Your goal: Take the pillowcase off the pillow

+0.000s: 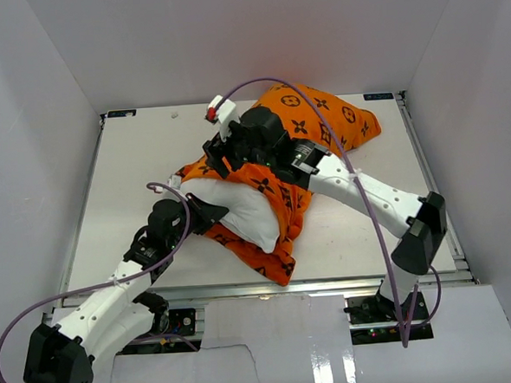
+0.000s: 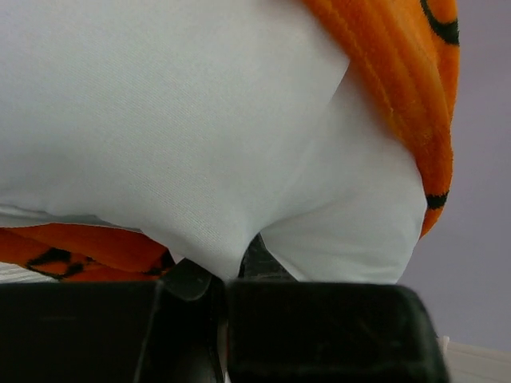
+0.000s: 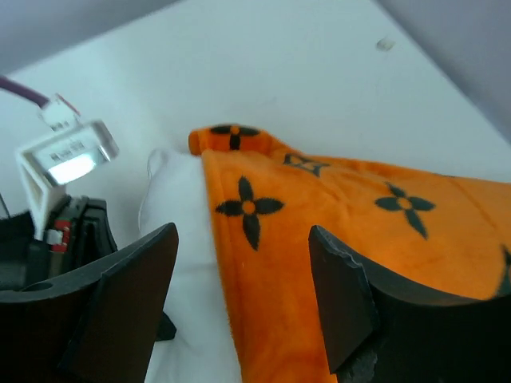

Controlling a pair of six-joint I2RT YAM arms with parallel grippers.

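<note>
The orange pillowcase (image 1: 320,114) with black motifs lies across the table's middle. The white pillow (image 1: 244,211) bulges out of its open end towards the left. My left gripper (image 1: 212,213) is shut on a fold of the pillow's near-left end; in the left wrist view the white pillow (image 2: 200,120) runs down between its jaws (image 2: 227,275), with the pillowcase (image 2: 407,88) behind it. My right gripper (image 1: 219,159) hovers over the pillowcase's open hem. In the right wrist view it (image 3: 243,239) is open, and the pillowcase edge (image 3: 319,215) and pillow (image 3: 180,223) lie between its fingers.
White walls close in the table (image 1: 133,182) on the left, back and right. Metal rails run along its edges. Purple cables (image 1: 360,194) loop over both arms. The left arm's wrist, with a white block (image 3: 68,155), shows left of the right gripper.
</note>
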